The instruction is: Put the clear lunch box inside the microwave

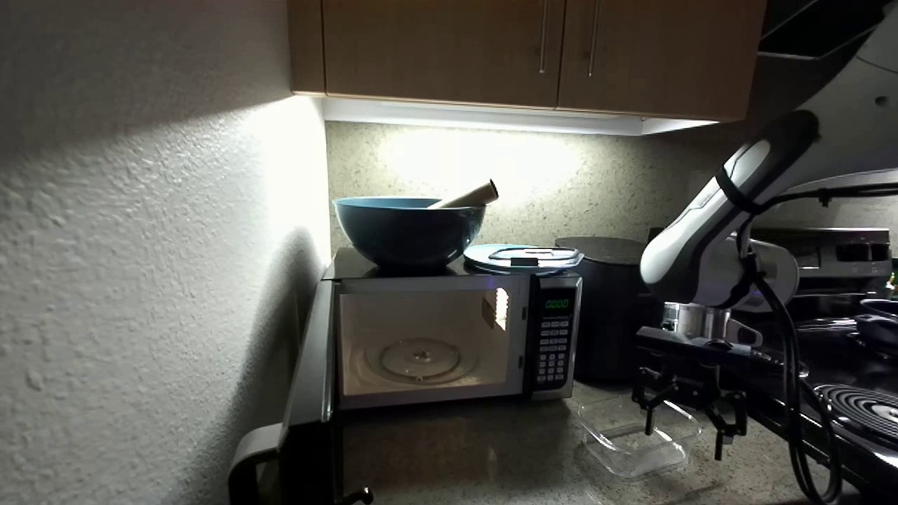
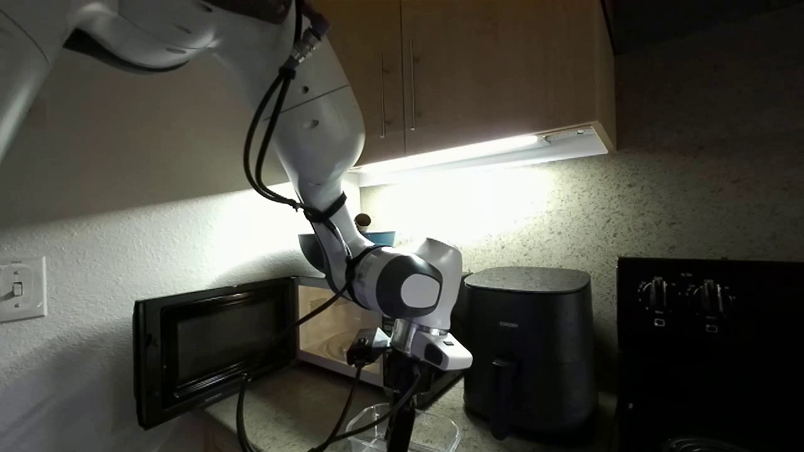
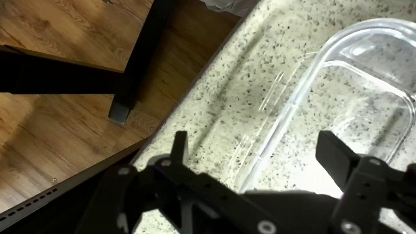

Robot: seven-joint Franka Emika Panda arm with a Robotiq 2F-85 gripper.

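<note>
Gripper (image 3: pixel 252 143): here at the lunch box (image 3: pixel 349 97), spread wide, holding nothing, poised just over the clear plastic!
Lunch box: sitting flat on the tabletop (image 1: pixel 435 456), forward of the air fryer (image 2: pixel 531 351) in both exterior views, below the gripper and stretching off to the right in the wrist view.
Rim (image 3: pixel 279 126): running right between the fingertips (image 3: pixel 331 152), with one over the tabletop outside and one over the inside of the box, and less of a gap on the inside. Likely the wall to pinch, by this look!
Long side: probably that straight one, roughly in step with the tabletop's edge; crossed on a slant by the line between fingertips, not squarely. Perhaps worth a small turn before any squeeze.
Arm (image 2: pixel 320 125): only one in play, so no contest over nearness.
Microwave (image 1: pixel 421 315): back and to the left of the box in an exterior view, lit inside, with door (image 2: pixel 220 339) swung open. Yet to receive the box!
Fingertip height: tough call; above the rim or dipped beside it, cannot tell.
Box ends: cut off at the right in the wrist view, masked lower down by the gripper.
See-through walls: melting into speckled stone, with glare whiting out a patch.
</note>
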